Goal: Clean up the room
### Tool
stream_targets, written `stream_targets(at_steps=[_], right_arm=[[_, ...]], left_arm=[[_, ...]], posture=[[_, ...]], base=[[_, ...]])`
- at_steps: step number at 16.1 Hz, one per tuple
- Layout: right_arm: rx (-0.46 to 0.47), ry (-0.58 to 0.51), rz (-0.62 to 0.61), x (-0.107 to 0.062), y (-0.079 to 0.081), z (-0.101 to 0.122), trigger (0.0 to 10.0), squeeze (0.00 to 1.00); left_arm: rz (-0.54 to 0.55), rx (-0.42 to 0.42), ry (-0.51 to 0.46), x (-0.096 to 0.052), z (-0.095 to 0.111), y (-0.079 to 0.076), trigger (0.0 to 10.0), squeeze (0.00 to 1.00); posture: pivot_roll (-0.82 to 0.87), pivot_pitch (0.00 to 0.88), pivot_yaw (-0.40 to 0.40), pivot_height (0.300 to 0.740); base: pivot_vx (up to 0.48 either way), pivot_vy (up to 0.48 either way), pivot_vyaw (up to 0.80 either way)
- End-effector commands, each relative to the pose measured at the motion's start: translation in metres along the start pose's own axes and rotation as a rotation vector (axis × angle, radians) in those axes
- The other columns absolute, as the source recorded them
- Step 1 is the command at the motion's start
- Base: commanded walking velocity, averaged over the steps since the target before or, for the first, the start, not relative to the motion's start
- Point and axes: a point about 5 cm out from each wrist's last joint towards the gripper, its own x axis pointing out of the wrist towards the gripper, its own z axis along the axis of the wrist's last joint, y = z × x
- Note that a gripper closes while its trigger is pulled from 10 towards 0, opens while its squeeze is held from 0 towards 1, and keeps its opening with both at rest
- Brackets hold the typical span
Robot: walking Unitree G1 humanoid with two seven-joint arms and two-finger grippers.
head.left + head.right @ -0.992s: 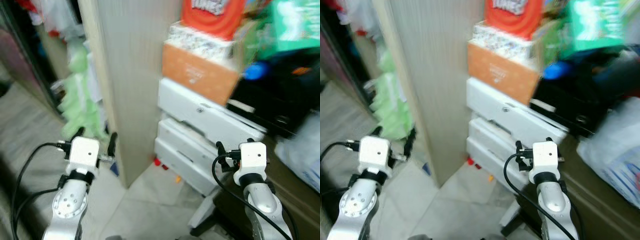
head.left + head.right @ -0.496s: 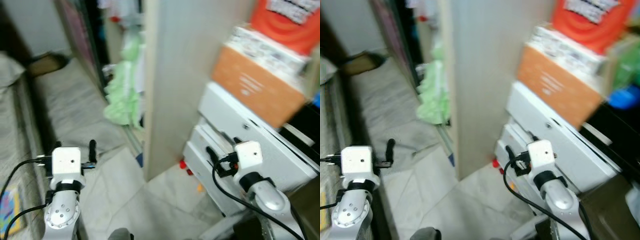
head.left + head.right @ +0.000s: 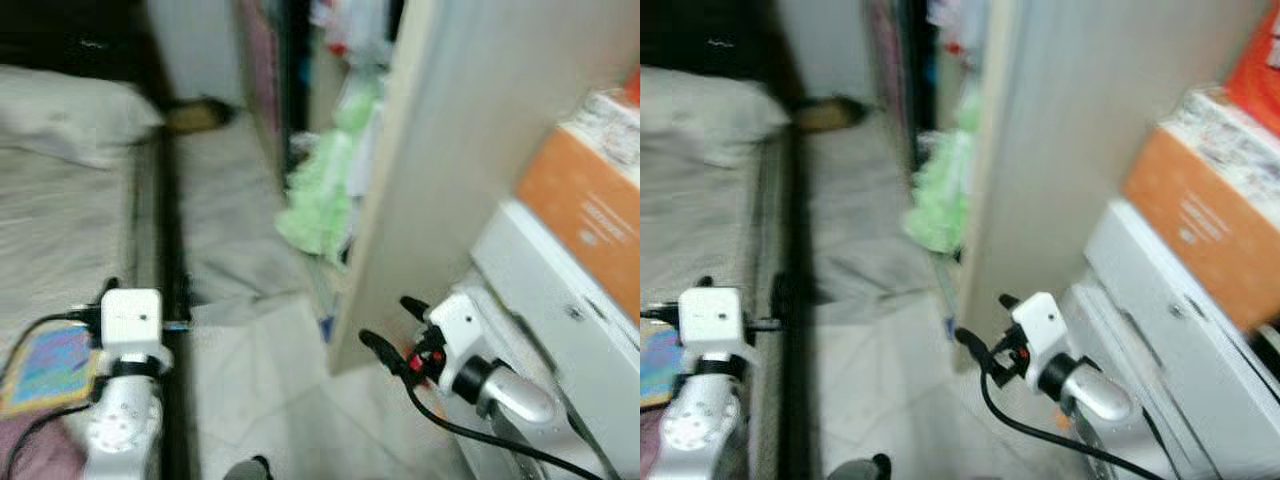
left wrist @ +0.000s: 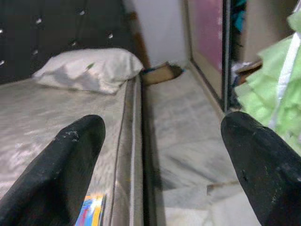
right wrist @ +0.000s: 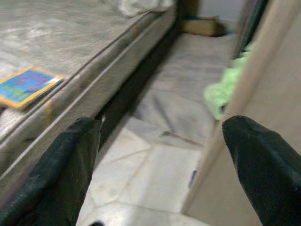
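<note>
— Grey quilted bed [image 4: 56, 117] on the left, pillow [image 4: 89, 70] at its head, a colourful book [image 5: 26, 84] lying flat on it. Pale marble floor [image 5: 155, 165] beside.
— And the arms?
— Left gripper [image 4: 160, 155] hangs over the bed's edge and right gripper [image 5: 160, 155] over the floor, jaws apart, holding nothing. Green cloth [image 3: 320, 200] slumps by the beige panel [image 3: 450, 150]; orange box [image 3: 585, 215] tops white drawers [image 3: 550, 300].

The head camera has swung to the robot's left, so the whole scene has slid rightward: the bed [image 3: 70, 190] with its pillow [image 3: 70, 110] and a colourful book [image 3: 50, 365] now show at the left, while the orange box [image 3: 585, 215] and white drawers [image 3: 560, 320] have slid to the right edge. Most of the red package and all of the green bag have left the picture. The right gripper [image 3: 385, 325] now reaches leftward toward the wooden panel [image 3: 450, 150]
</note>
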Motion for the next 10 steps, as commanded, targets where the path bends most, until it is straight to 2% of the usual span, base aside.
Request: stream_targets(at_steps=[1, 3, 7, 9, 10], right_arm=[[0.000, -0.017, -0.021, 0.004, -0.002, 0.005, 10.0, 0.00], [0.003, -0.043, -0.037, 0.009, -0.003, 0.010, 10.0, 0.00], [-0.022, -0.063, 0.026, 0.017, 0.004, 0.016, 10.0, 0.00], [-0.041, -0.088, -0.017, 0.021, 0.000, 0.020, 10.0, 0.00], [-0.061, -0.110, -0.087, 0.023, -0.006, 0.023, 10.0, 0.00]], left_arm=[[-0.012, 0.025, 0.000, -0.002, 0.001, 0.001, 10.0, 0.00], [-0.020, 0.041, -0.013, -0.002, 0.003, 0.000, 10.0, 0.00], [-0.025, 0.042, -0.022, 0.001, 0.004, -0.001, 10.0, 0.00], [-0.035, 0.040, -0.024, 0.002, 0.005, -0.002, 10.0, 0.00], [-0.035, 0.039, -0.023, 0.002, 0.005, -0.002, 10.0, 0.00]], posture=[[-0.05, 0.083, -0.058, 0.740], [-0.04, 0.085, -0.059, 0.740], [-0.04, 0.081, -0.059, 0.740], [-0.03, 0.079, -0.061, 0.740], [-0.03, 0.076, -0.061, 0.740]], base=[[0.000, 0.000, 0.80], [0.000, 0.000, 0.80], [0.000, 0.000, 0.80], [0.000, 0.000, 0.80], [0.000, 0.000, 0.80]])
